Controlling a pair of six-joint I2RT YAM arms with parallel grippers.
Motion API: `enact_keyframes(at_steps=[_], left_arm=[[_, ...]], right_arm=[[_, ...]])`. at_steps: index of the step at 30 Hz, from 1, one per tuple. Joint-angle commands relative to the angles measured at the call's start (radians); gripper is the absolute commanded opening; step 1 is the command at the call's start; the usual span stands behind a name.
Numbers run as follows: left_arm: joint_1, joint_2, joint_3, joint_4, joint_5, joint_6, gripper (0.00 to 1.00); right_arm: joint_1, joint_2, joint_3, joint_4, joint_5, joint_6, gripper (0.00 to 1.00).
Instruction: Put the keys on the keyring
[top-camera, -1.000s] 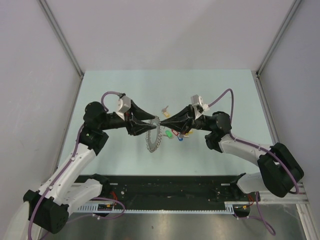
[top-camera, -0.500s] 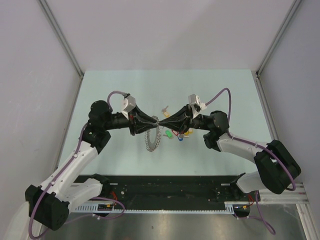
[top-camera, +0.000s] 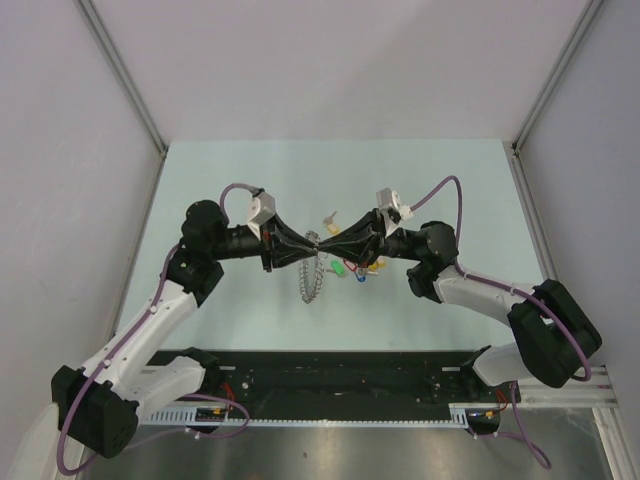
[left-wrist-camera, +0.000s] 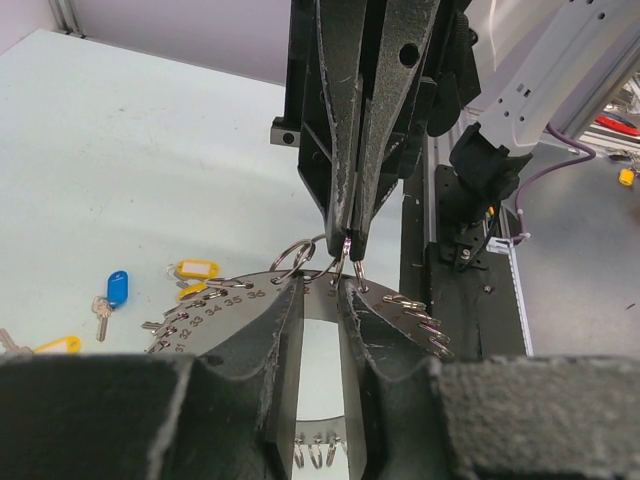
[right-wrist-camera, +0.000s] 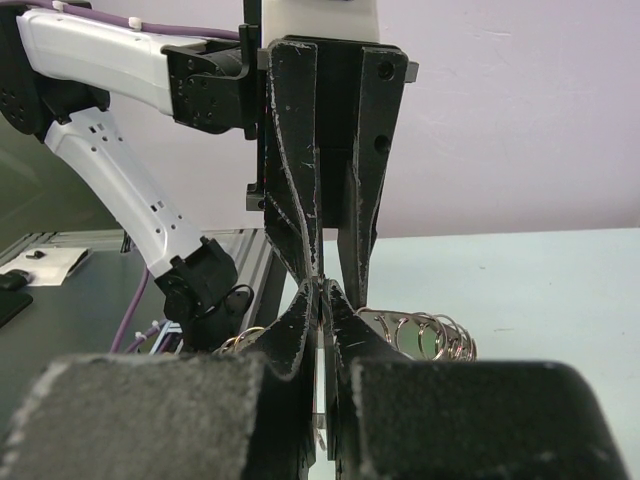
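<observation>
From my seat, both arms meet tip to tip over the middle of the pale green counter (top-camera: 230, 180). The floppy silver-grey metal keyring (top-camera: 312, 278), with its scalloped edge of small linked loops, hangs beneath the point where they meet.

The right hand (top-camera: 325, 242) is closed all the way. In the left wrist view its two black fingertips are pinched together on one of the small wire loops at the keyring's top edge.

The left hand (left-wrist-camera: 318, 300) is narrowed to a slim gap. Its black fingers (left-wrist-camera: 285, 330) stand on either side of a short stretch of the keyring's flat numbered band, right at that same top edge. I cannot tell whether they actually pinch the metal or only bracket it. The two hands' tips sit just beside each other, nearly touching.

The tiny silver metal keys with oval plastic tags (top-camera: 352, 270) lie in a loose cluster on the counter, under the right hand and just right of the hanging keyring. One more key (top-camera: 330, 217) lies apart, on the far side of the right hand. The left wrist view picks out a blue-tagged key (left-wrist-camera: 117, 287) and a yellow-tagged key (left-wrist-camera: 195, 270) lying flat beyond the keyring.
</observation>
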Motion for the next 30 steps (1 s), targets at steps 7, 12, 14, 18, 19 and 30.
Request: enact_keyframes(at_steps=[7,12,14,18,19,30], left_arm=[[-0.017,-0.002,0.007,0.060,0.057,-0.020,0.19],[-0.023,-0.003,0.004,0.062,0.055,-0.023,0.15],[-0.026,-0.001,0.004,0.059,0.055,-0.021,0.11],[-0.029,-0.005,0.006,0.059,0.054,-0.023,0.03],[-0.029,-0.008,0.006,0.048,0.048,-0.020,0.00],[-0.029,-0.072,0.070,-0.251,-0.138,0.241,0.00]], right_arm=[[0.022,0.024,0.053,0.134,-0.004,-0.001,0.00],[0.033,0.040,0.060,0.132,-0.002,-0.003,0.00],[0.036,0.041,0.062,0.131,-0.002,-0.003,0.00],[0.039,0.040,0.063,0.109,-0.001,-0.014,0.00],[0.037,0.035,0.063,0.094,0.001,-0.017,0.00],[-0.010,-0.136,0.062,-0.275,0.076,-0.124,0.40]])
